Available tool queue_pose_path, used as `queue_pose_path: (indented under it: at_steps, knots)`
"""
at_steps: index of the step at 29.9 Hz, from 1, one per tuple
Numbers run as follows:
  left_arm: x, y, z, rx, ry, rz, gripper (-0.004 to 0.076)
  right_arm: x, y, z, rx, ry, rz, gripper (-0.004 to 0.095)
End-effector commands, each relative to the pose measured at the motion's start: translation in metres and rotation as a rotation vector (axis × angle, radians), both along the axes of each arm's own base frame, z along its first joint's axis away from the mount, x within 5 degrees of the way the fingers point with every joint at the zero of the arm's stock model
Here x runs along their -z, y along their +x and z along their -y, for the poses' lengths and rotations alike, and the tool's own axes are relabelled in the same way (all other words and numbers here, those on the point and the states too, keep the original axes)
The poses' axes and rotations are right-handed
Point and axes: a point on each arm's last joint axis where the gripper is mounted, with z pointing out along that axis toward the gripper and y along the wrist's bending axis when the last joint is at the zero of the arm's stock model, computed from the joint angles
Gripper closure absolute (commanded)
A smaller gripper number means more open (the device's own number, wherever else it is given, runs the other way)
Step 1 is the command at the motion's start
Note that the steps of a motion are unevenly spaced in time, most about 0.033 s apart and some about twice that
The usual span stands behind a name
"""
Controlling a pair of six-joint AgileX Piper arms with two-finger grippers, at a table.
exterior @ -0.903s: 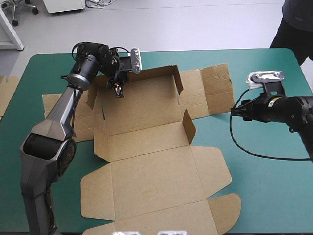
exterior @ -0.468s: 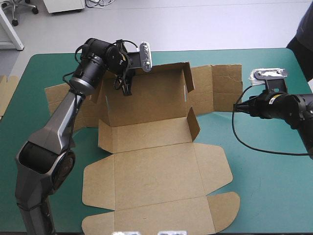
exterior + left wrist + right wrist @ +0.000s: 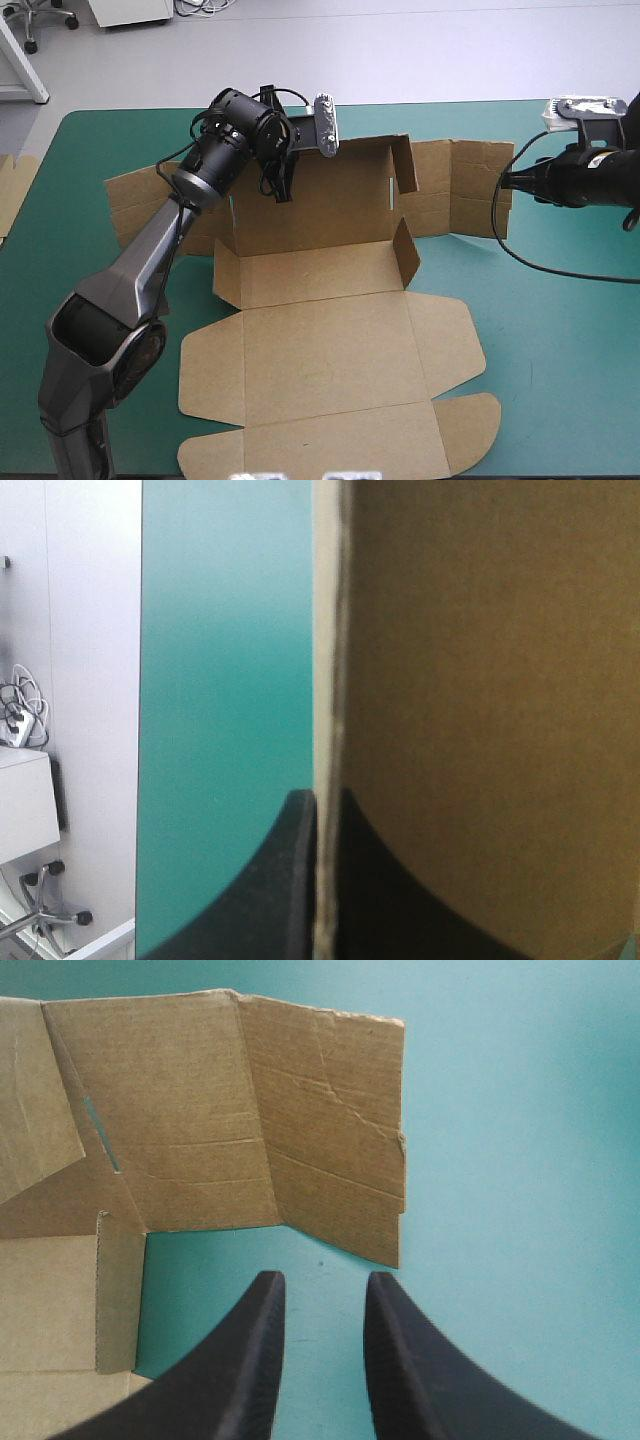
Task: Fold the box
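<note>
Cardboard, brown and cut into one sheet with many flaps, makes up the box (image 3: 330, 350), which lies partly formed in the middle of the teal-green desk (image 3: 560, 350). Its large lid panels lie flat toward the desk's near edge. The floor panel sits beyond them. The long far wall (image 3: 340, 195) stands raised, and a short side wall (image 3: 405, 255) stands up at the floor's right end. More flaps spread out to either side: the left ones (image 3: 140, 195) lie under the left arm (image 3: 150, 255), and the right ones (image 3: 455, 190) lie near the right arm (image 3: 590, 180). The left jaws reach in from above and pinch the top edge of the far wall near its left end. In the left wrist view the edge of the box (image 3: 480, 680) runs straight between them, with the desk (image 3: 220, 680) beside it. The right jaws are spread a little with nothing between them, held over the bare desk (image 3: 500, 1160) just short of the box's outer right flap (image 3: 330, 1130), which lies ahead of them. A strip of more brown board (image 3: 10, 195) shows at the desk's left edge.
</note>
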Motion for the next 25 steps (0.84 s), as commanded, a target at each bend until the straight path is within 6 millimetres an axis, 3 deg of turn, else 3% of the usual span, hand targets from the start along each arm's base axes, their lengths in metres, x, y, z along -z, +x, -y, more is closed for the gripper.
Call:
queue_pose_path:
  at_steps: [1,7,17,25]
  knots:
    - [-0.033,-0.02,-0.001,0.002,-0.047,0.109,0.0734,-0.023,0.006,0.001,-0.014,0.001,0.07,0.0648]
    - [-0.027,-0.033,0.008,0.003,-0.102,0.175,0.0734,-0.036,0.03,0.002,-0.036,-0.008,0.055,0.0648]
    - [-0.008,-0.056,0.006,-0.011,-0.068,0.203,0.0734,-0.048,0.064,0.001,-0.072,-0.003,0.038,0.0648]
    - [0.012,-0.081,0.019,0.017,-0.028,0.31,0.0734,-0.035,0.102,0.0,-0.091,0.029,0.006,0.0648]
